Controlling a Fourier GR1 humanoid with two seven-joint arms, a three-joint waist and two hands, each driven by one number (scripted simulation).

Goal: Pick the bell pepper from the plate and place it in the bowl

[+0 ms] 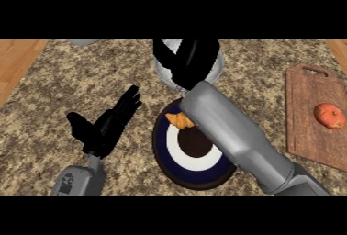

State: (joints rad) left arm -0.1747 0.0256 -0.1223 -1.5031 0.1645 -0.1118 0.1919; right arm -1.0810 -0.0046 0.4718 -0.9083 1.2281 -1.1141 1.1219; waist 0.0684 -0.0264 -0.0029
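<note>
The right hand [184, 57] reaches over the bowl [215, 69], grip unclear; no bell pepper visible on the plate [166, 156].

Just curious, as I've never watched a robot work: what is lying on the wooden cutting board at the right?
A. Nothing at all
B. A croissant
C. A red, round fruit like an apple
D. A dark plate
C: a red, round fruit lies alone on the wooden cutting board, while the croissant-like pastry sits on the dark plate in the middle.
</note>
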